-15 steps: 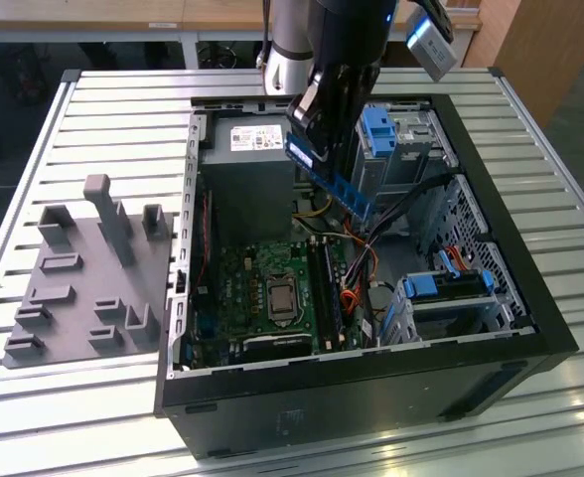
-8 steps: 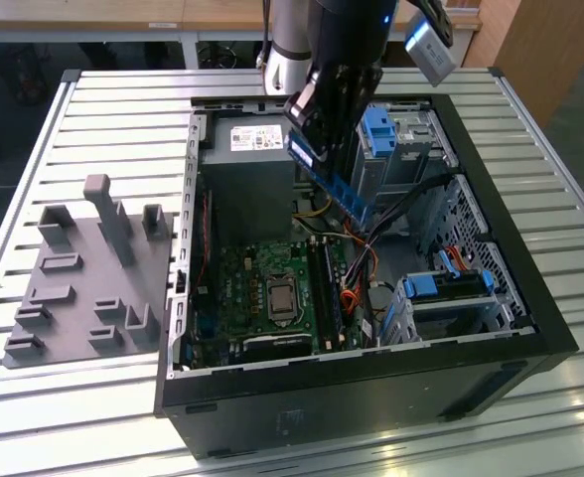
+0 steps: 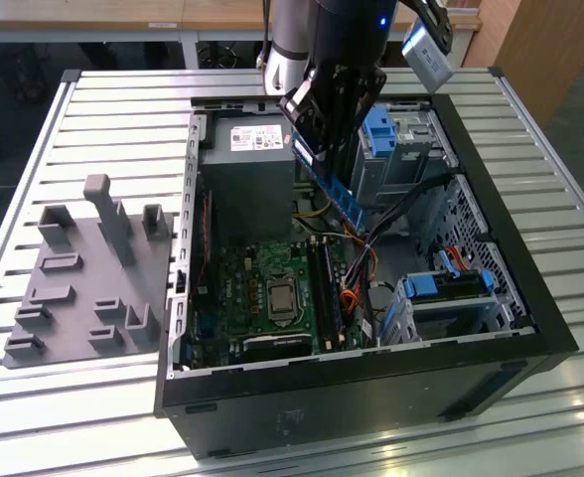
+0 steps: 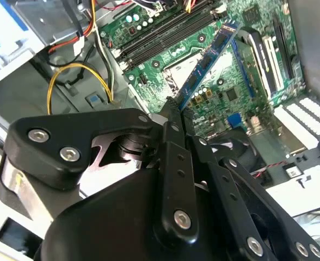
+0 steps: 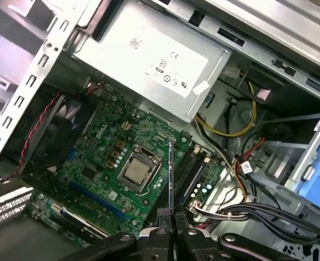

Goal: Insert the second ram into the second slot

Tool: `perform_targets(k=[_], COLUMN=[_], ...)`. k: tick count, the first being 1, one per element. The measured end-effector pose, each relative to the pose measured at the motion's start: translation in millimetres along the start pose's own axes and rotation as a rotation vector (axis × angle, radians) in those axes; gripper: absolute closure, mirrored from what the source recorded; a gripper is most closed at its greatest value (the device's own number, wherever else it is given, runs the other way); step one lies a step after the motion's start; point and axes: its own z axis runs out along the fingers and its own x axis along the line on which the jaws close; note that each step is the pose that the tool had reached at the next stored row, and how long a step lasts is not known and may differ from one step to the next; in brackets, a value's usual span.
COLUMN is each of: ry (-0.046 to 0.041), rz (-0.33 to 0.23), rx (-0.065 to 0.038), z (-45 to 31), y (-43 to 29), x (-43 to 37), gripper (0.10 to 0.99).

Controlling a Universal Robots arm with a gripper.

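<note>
The ram (image 4: 208, 61) hangs tilted over the board (image 5: 103, 157), pinched near its middle in the gripper (image 4: 173, 111), clear of the slots (image 5: 195, 171). Held near its middle like that, I reckon it could pivot, go in crooked, or snag the cables (image 3: 411, 202).

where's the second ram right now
The second ram is clamped in the gripper, held above the memory slots inside the open case, just to the exterior view's right of the power supply.
</note>
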Motion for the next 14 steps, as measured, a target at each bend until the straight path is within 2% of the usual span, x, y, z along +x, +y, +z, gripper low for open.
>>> perform_targets(k=[14], ry=[-0.002], rz=[0.238], rx=[-0.006], z=[1.0], y=[0.0], x=[0.0], gripper=[0.949])
